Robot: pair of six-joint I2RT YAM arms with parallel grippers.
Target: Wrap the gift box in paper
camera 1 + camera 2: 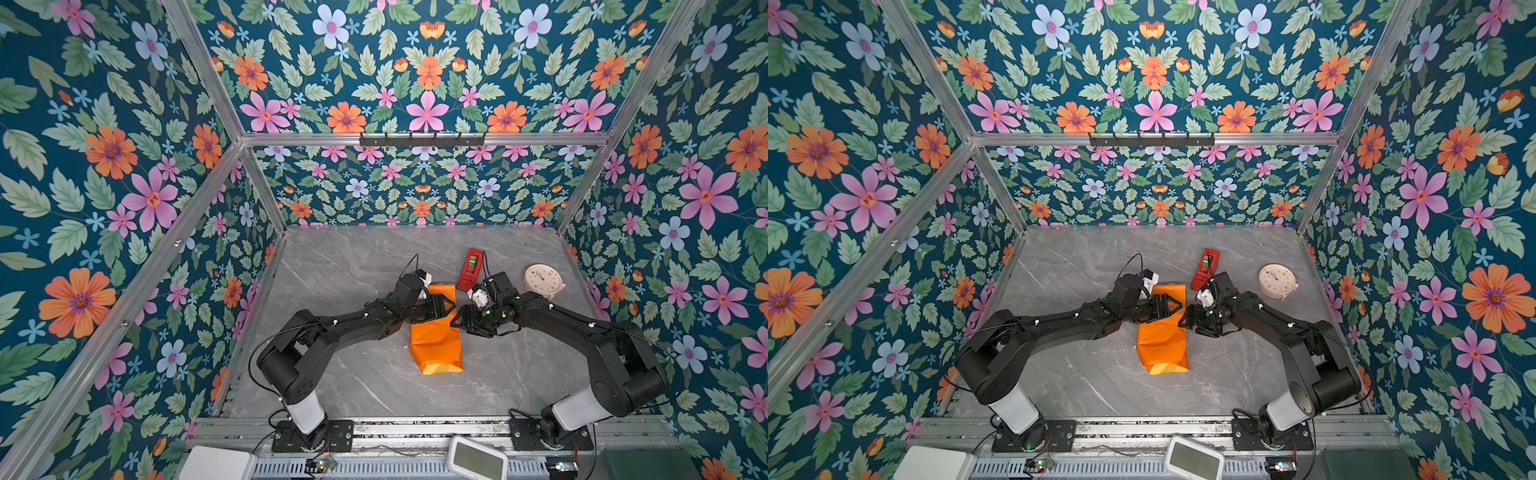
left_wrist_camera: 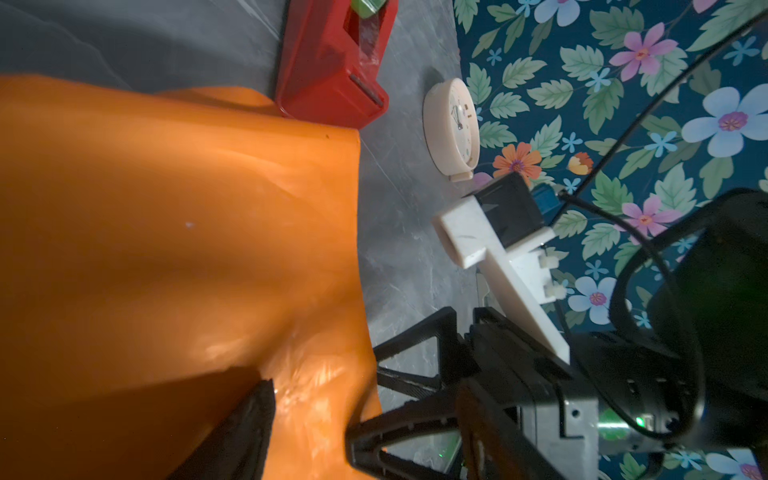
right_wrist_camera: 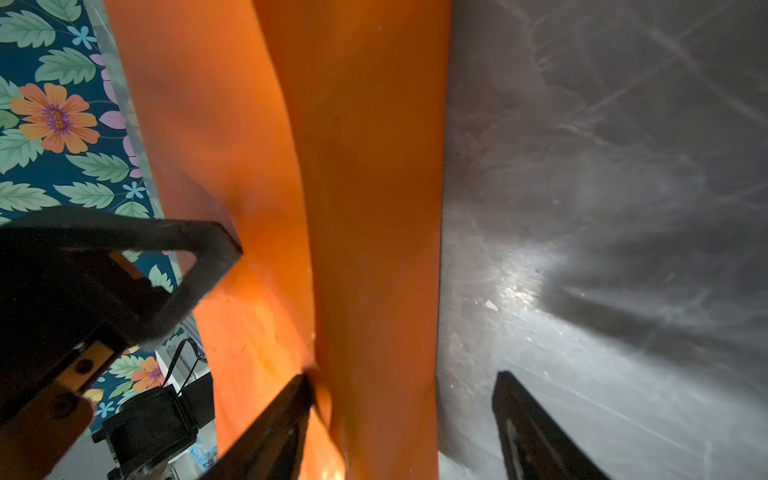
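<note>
The paper [image 1: 436, 345], glossy orange, lies folded into a long bundle in the middle of the table in both top views. Its yellow face shows at the near open end [image 1: 1167, 368]. The gift box is hidden, wrapped over by the paper. My left gripper [image 1: 449, 308] hovers open over the bundle's far half, one fingertip [image 2: 253, 415] resting on the orange surface. My right gripper [image 3: 403, 376] is open and straddles the bundle's right-hand side. One of its fingers [image 3: 286, 419] lies on the paper, the other [image 3: 523, 419] over bare table. The two grippers nearly meet tip to tip.
A red tape dispenser [image 1: 471, 270] lies just beyond the paper, behind my right gripper. A round cream clock [image 1: 542, 280] sits further right. The grey marble table [image 1: 353, 270] is walled in by floral panels. White devices [image 1: 478, 457] sit along the front rail.
</note>
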